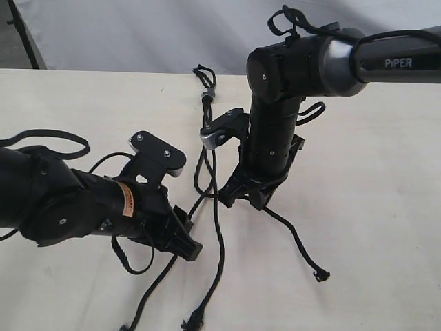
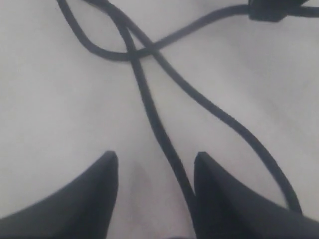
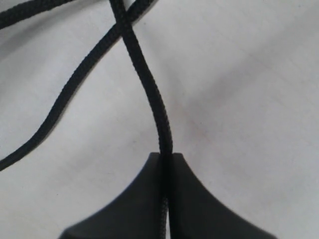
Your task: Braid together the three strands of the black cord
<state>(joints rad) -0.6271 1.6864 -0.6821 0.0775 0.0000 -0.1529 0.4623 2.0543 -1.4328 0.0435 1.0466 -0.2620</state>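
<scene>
The black cord lies on the pale table [image 1: 372, 227], its knot [image 1: 205, 94] and short loop [image 1: 204, 70] at the far side. Three strands run toward me from the knot. My right gripper [image 1: 242, 198] is shut on one strand [image 3: 149, 89], which trails on to a frayed end [image 1: 321, 275] at the right. In the right wrist view the jaws [image 3: 167, 159] pinch it tight. My left gripper [image 1: 186, 241] is open low over the table. A second strand [image 2: 159, 129] runs between its fingertips [image 2: 155, 164], close against one finger [image 2: 219, 199]. The third strand [image 1: 220, 255] ends at the front [image 1: 193, 321].
Glossy arm cables loop off the left arm [image 1: 62, 138] and beside the right arm [image 1: 313, 110]. The table's far edge [image 1: 103, 69] meets a white backdrop. In the left wrist view the strands cross one another [image 2: 134, 52] ahead of the fingers.
</scene>
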